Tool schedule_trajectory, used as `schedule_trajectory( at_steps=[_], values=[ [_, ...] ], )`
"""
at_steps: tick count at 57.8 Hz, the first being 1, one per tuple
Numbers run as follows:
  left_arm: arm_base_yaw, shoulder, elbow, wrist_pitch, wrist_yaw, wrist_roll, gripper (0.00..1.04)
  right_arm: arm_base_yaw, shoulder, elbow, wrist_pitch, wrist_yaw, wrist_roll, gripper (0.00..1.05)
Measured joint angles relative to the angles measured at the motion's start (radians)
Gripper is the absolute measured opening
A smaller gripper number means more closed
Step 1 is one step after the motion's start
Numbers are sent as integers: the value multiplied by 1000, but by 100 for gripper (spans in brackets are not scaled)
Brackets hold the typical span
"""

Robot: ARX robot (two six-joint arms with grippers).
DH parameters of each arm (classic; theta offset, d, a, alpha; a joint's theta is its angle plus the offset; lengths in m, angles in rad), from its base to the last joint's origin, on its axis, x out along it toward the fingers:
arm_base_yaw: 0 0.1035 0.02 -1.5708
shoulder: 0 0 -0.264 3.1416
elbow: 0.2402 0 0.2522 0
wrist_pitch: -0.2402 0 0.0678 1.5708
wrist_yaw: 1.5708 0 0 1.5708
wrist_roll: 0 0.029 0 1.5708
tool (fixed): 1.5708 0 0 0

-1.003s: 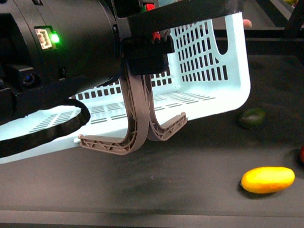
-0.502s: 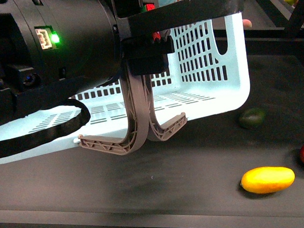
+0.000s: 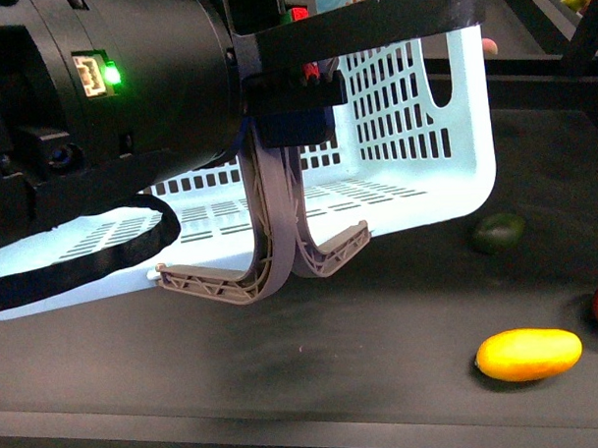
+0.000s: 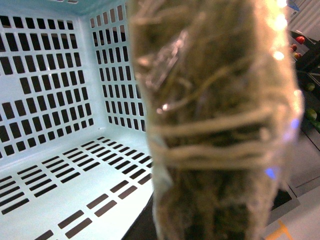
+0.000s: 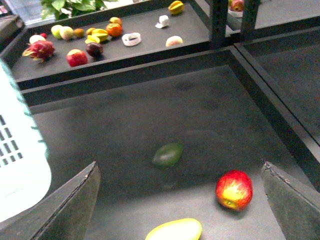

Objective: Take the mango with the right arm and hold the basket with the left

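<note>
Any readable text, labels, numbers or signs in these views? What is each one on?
No readable text in any view.
left arm: green light and white socket, no lettering visible.
basket: plain, no label.
Left wrist view: a blurred object fills the close-up, nothing legible.
shelf fruit in the right wrist view: too small to show any label.

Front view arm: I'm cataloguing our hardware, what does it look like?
The left arm is a bulky black cylinder with a green light, a white connector socket and a looping black cable. Its fingers are taupe, curved and lattice-ribbed, below small red marks.
</note>
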State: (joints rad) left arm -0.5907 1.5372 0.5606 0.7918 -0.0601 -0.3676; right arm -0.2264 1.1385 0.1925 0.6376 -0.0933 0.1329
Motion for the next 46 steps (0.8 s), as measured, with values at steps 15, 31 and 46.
schedule_trajectory(
  at_steps=[15,31,46],
  values=[
    [1,0,0,0,-1,0,4,-20,402,97,119,-46,-18,96],
    [0,0,0,0,2,0,4,-22,637,171,177,-123,-56,96],
    [0,0,0,0,0,0,4,-35,911,256,218,-217,-127,96]
  ],
)
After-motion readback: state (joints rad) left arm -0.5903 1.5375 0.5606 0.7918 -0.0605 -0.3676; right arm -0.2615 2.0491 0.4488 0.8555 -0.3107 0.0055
